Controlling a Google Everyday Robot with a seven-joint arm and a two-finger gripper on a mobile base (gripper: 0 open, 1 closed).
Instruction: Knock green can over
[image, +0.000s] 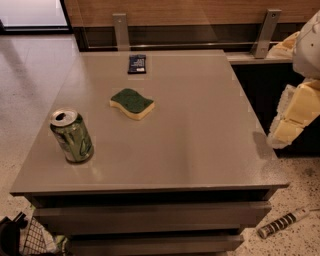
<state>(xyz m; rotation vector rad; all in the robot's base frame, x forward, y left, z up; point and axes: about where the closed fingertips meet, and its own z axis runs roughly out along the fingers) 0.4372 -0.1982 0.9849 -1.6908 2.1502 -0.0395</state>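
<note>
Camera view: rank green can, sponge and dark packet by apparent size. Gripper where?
1. green can, nearest the camera, so its lead is unsure
2. sponge
3. dark packet, farthest back
The gripper hangs beyond the table's right edge, apart from all three.
</note>
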